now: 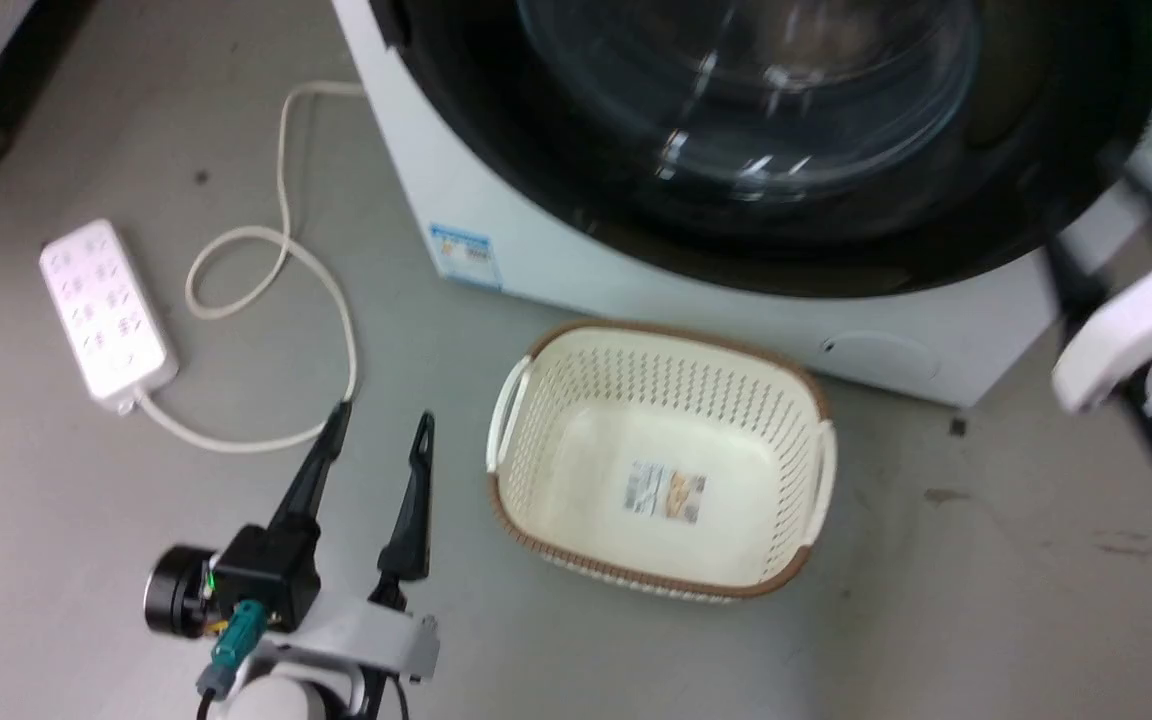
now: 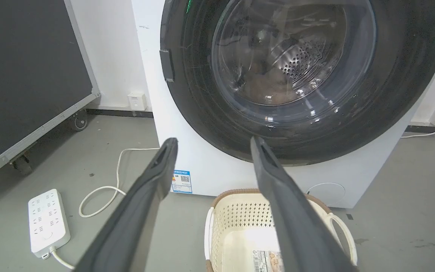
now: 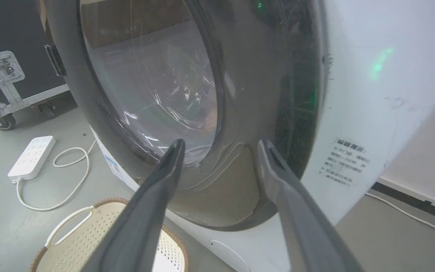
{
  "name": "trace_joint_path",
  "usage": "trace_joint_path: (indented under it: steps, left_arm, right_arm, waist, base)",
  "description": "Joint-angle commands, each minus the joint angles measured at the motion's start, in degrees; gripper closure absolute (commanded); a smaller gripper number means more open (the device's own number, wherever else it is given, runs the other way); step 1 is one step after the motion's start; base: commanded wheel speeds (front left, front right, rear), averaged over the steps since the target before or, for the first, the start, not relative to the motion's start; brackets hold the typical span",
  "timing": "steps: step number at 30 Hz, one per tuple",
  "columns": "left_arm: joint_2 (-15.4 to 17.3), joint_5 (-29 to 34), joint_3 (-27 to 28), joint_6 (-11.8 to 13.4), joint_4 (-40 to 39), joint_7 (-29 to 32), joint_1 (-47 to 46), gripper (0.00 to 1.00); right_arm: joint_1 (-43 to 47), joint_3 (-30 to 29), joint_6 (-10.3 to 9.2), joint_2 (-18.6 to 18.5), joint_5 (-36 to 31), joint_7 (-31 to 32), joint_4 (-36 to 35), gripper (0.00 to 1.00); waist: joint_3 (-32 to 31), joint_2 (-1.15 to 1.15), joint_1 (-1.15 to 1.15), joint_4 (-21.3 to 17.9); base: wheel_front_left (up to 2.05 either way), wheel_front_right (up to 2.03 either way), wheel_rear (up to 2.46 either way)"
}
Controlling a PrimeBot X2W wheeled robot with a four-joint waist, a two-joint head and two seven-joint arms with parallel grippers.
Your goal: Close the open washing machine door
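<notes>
The white washing machine (image 1: 556,275) fills the top of the head view. Its round black-rimmed door (image 1: 736,130) with the bulging glass bowl lies flat against the front. My left gripper (image 1: 380,420) hangs open and empty over the floor at the lower left, apart from the machine. In the left wrist view its fingers (image 2: 157,177) point at the door (image 2: 304,75), and the steel drum shows through the glass. My right gripper (image 3: 220,145) is open and empty, close to the lower right rim of the door (image 3: 240,94). The pale right forearm (image 1: 1131,335) shows at the right edge.
A cream perforated basket (image 1: 636,380) stands empty on the floor right before the machine. A white power strip (image 1: 106,310) and its looped cable (image 1: 336,300) lie at the left. A black case on castors (image 2: 25,68) stands further left.
</notes>
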Motion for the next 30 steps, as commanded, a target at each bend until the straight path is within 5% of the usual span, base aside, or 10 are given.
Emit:
trace_joint_path:
  steps: [1,10,19,30]
  left_arm:
    - [0.11,0.15,0.30,-0.20,0.45,-0.26,0.90,0.00]
    - [0.30,-1.17,2.00,-0.56,5.16,-0.26,4.84,0.00]
    - [0.87,-0.45,1.98,-0.91,4.19,-0.26,7.29,0.00]
    - [0.55,-0.11,2.49,-0.87,4.11,-0.26,8.46,0.00]
  right_arm:
    - [2.02,0.29,-0.05,0.29,0.47,-0.74,-0.65,0.00]
    - [20.57,-4.76,-0.05,2.65,-3.80,-3.37,-15.82,0.00]
    - [39.64,-14.80,-0.05,13.13,-17.04,-3.48,-33.44,0.00]
    - [46.33,-19.20,-0.05,20.74,-22.19,-3.49,-37.60,0.00]
  waist:
    - [-3.67,0.00,0.01,-2.82]
    - [-10.51,0.00,0.01,-8.12]
    - [-13.15,0.00,0.01,-10.98]
    - [-13.97,0.00,0.01,-12.41]
  base:
    - [0.00,0.00,0.00]
    - [0.00,0.00,0.00]
    - [0.00,0.00,0.00]
    - [0.00,0.00,0.00]
